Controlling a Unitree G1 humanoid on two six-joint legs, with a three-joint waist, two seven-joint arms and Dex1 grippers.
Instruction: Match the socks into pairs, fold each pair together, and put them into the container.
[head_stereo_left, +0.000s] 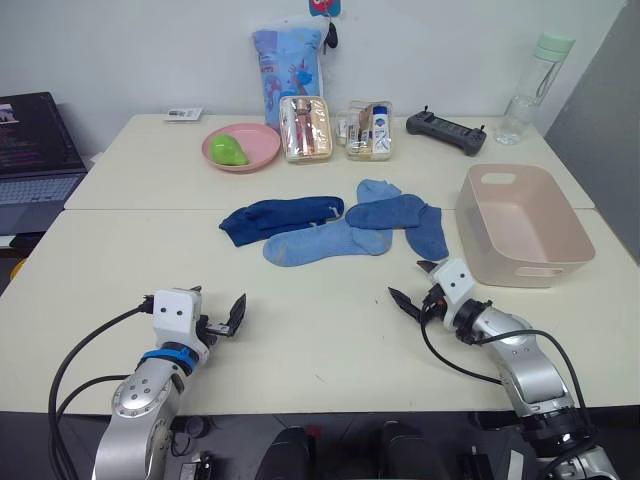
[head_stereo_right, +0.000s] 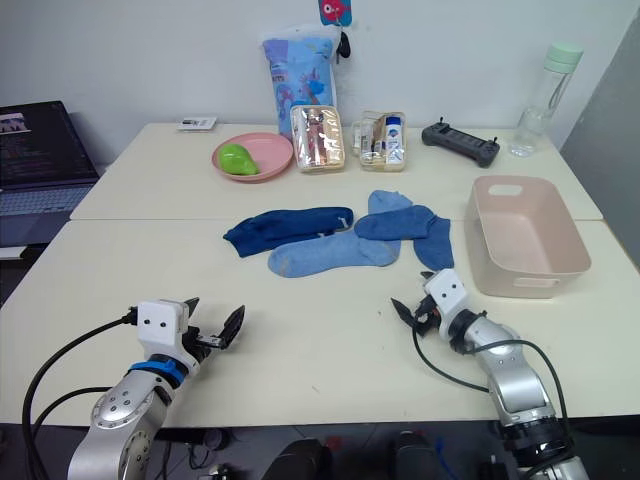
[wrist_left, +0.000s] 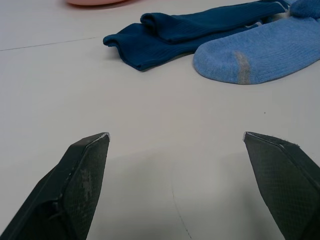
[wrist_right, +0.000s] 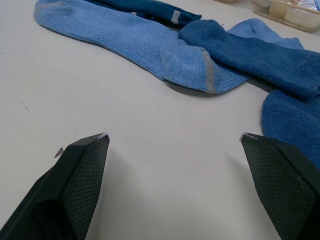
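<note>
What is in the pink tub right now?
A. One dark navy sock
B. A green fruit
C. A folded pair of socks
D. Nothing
D. The tub shows only its bare pink floor, while the socks all lie loose on the table to its left, beyond both open grippers.

On the worktop (head_stereo_right: 330, 330) the socks (head_stereo_right: 345, 235) lie in a loose cluster, dark navy beside lighter blue ones. The pink container (head_stereo_right: 525, 237) stands just right of them, empty. The left gripper (head_stereo_right: 213, 322) and right gripper (head_stereo_right: 415, 300) hover near the front edge, fingers spread, each holding nothing, apart from the socks.
</note>
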